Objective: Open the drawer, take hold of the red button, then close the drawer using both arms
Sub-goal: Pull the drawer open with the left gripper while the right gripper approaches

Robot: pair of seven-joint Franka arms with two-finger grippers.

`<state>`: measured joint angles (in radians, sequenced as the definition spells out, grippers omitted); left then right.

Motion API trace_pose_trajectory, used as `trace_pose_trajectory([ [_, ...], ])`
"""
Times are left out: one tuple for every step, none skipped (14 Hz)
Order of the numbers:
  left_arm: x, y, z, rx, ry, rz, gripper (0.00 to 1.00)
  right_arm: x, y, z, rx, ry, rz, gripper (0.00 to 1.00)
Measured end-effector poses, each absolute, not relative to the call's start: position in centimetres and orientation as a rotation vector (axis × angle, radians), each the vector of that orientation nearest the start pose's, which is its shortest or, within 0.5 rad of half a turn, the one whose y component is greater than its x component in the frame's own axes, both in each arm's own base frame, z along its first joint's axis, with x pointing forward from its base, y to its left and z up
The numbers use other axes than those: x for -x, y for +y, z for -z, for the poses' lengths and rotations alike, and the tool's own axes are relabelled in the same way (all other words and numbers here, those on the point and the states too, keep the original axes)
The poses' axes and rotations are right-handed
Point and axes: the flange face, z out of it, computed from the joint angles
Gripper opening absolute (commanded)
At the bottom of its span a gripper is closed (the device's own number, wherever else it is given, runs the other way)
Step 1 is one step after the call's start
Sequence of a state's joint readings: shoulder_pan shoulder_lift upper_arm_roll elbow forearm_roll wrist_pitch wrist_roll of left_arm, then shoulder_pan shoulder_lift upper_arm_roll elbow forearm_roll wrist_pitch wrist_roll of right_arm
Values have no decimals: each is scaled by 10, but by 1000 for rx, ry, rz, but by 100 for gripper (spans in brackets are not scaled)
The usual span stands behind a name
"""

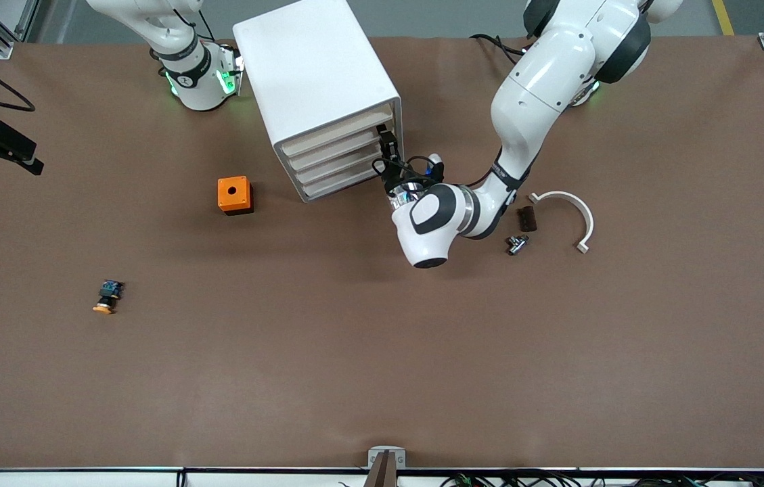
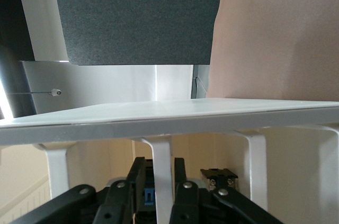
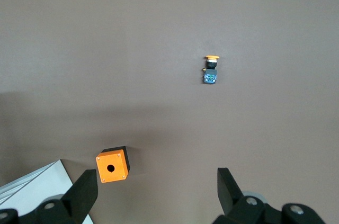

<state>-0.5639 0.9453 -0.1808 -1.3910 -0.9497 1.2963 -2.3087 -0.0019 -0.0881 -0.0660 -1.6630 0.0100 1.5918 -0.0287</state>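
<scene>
The left gripper [image 1: 387,150] is pressed to the cabinet [image 1: 317,88] front, fingers [image 2: 139,181] narrowed around a drawer [image 1: 335,138] handle (grip unclear), while the right gripper [image 3: 159,188] waits wide open, empty, high above the table.

Four drawers [image 1: 338,157], one cabinet [image 1: 314,74]

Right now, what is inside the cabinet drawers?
Unseen: all four drawers in the cabinet look shut, contents covered. The left gripper is at their fronts, apparently closing on a handle.

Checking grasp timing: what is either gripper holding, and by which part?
Left gripper is closing around a drawer handle tab, hold not confirmed. Right gripper holds nothing, open.
</scene>
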Motion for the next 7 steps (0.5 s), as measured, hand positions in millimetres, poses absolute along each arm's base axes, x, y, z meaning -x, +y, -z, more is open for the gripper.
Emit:
trace_pose_trajectory([
  [-412, -492, -174, 1133, -1495, -1346, 24, -531, -37, -623, 3126, 62, 5, 100],
  [-411, -493, -174, 1134, -1494, -1344, 23, -537, -37, -613, 3127, 62, -21, 100],
  [-410, -494, -173, 1135, -1492, -1343, 21, -542, -37, -604, 3127, 62, -41, 100],
  [-409, -494, -173, 1135, -1492, -1341, 19, -547, -37, -595, 3127, 63, -63, 100],
  [-408, -495, -172, 1136, -1494, -1340, 17, -552, -38, -585, 3127, 66, -91, 100],
  [-408, -496, -172, 1137, -1496, -1340, 14, -557, -39, -575, 3126, 70, -113, 100],
  [-408, -496, -172, 1136, -1496, -1341, 12, -560, -42, -568, 3126, 77, -126, 100],
])
